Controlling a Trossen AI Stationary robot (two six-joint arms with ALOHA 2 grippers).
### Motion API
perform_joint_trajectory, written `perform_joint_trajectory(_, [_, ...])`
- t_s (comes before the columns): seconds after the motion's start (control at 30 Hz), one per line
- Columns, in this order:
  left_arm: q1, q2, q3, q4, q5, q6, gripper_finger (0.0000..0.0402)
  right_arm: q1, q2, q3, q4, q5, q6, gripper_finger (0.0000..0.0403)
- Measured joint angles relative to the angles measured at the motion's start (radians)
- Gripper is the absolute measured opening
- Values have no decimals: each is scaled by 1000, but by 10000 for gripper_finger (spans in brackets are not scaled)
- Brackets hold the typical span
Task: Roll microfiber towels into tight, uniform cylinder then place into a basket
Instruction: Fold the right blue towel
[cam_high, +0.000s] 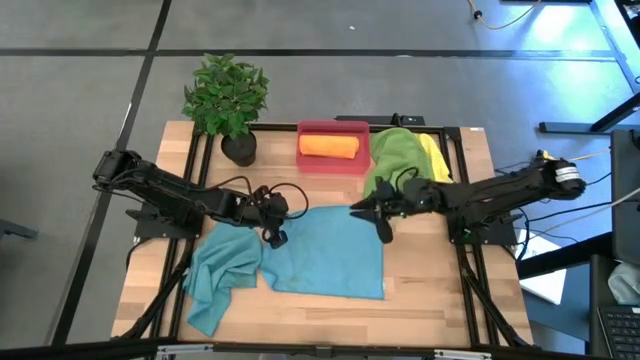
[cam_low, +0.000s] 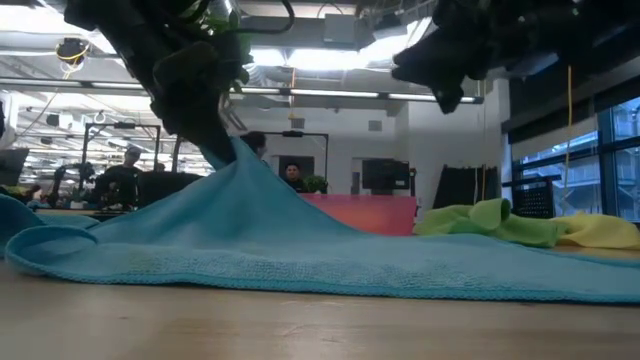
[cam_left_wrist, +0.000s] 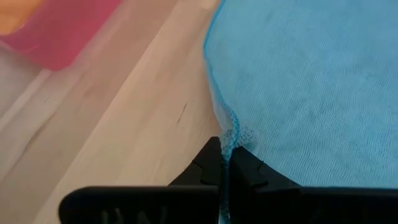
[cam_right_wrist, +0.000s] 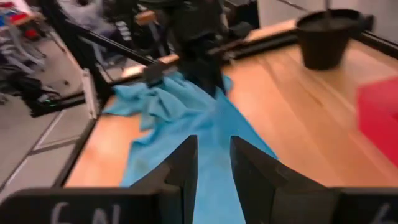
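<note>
1. The flat teal-blue microfiber towel (cam_high: 330, 255) lies spread on the light wooden table top (cam_high: 440, 290), in front of the basket, with its far-left corner lifted off the wood.
2. My left gripper (cam_left_wrist: 227, 163) is clenched on that raised edge; the left wrist view shows the hem pinched between my two dark fingers (cam_left_wrist: 205, 163), and the low view shows the cloth tented up to them.
3. My right gripper (cam_high: 383, 218) hovers over the towel's far right corner. Its jaws stand slightly parted with nothing between them; the right wrist view shows teal cloth in the gap, lying below.
4. A second teal-blue microfiber towel (cam_high: 222, 275) lies crumpled at the table's left front, touching the flat one.
5. The small rectangular red-pink plastic basket (cam_high: 334, 128) sits at the back centre of the table, with an orange rolled microfiber towel (cam_high: 329, 146) inside it.
6. A green microfiber towel (cam_high: 392, 160) lies bunched just right of the basket, overlapping a yellow microfiber towel (cam_high: 436, 156) beside it.
7. A leafy green plant in a black pot (cam_high: 230, 105) stands at the back left, beside the basket.
8. In the low view, people (cam_low: 292, 176) show in the room beyond the table.
</note>
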Motion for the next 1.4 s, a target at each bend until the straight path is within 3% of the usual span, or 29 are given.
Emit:
perform_joint_trajectory(0.37, [0, 0, 0, 12, -2, 1, 0, 111, 290, 3, 385, 0, 8, 97])
perform_joint_trajectory(0.57, [15, 0, 0, 17, -26, 36, 0, 129, 423, 95, 403, -1, 3, 97])
perform_joint_trajectory(0.8, [26, 0, 0, 18, -27, 41, 0, 174, 627, 319, 374, -114, -2, 97])
perform_joint_trajectory(1.1, [1, 0, 0, 21, -25, 49, 0, 229, 853, 630, 128, -67, -21, 97])
perform_joint_trajectory(1.4, [19, 0, 0, 26, -26, 78, 0, 281, 1047, 886, -10, -88, -174, 102])
